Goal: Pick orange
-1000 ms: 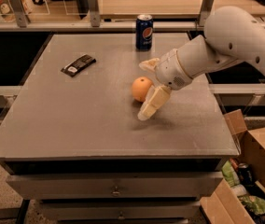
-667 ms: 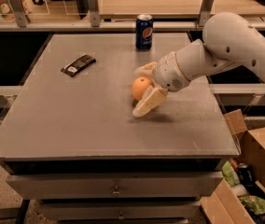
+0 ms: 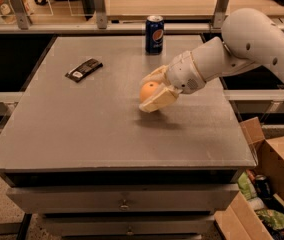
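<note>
The orange (image 3: pixel 147 90) is a round fruit near the middle of the grey table (image 3: pixel 82 129). My gripper (image 3: pixel 155 89) reaches in from the right on the white arm (image 3: pixel 242 49). Its two cream fingers are closed on the orange, one finger (image 3: pixel 158 100) in front and below, the other behind and above. The orange sits just above the table surface, with a shadow under it. The far side of the orange is hidden by the gripper.
A blue Pepsi can (image 3: pixel 154 33) stands at the table's back edge. A flat black wrapper (image 3: pixel 83 69) lies at the back left. An open cardboard box (image 3: pixel 269 194) with clutter stands on the floor at the right. Drawers are under the table's front edge.
The front finger has swung up from hanging below the orange and closed against it. The gripper and the orange have shifted slightly left.
</note>
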Tool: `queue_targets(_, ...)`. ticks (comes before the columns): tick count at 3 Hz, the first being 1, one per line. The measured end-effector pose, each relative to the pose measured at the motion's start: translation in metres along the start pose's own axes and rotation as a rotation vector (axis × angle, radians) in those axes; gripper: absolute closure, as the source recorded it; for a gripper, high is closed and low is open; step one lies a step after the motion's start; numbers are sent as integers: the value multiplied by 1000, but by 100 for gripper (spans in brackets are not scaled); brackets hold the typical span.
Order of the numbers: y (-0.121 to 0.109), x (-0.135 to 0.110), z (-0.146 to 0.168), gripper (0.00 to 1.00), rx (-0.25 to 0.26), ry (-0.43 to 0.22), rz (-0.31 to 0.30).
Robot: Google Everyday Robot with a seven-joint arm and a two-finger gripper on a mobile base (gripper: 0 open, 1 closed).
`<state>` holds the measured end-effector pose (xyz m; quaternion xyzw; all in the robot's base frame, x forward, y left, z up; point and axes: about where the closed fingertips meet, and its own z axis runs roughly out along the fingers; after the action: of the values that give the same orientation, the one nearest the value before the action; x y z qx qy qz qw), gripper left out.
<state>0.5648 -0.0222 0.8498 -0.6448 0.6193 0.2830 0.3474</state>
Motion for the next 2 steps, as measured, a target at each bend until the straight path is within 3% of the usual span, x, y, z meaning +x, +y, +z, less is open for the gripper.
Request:
queue_targets(1, 3, -16, -16, 90, -8, 1, -26)
queue_targets(2, 6, -39, -44, 100, 9, -19, -68)
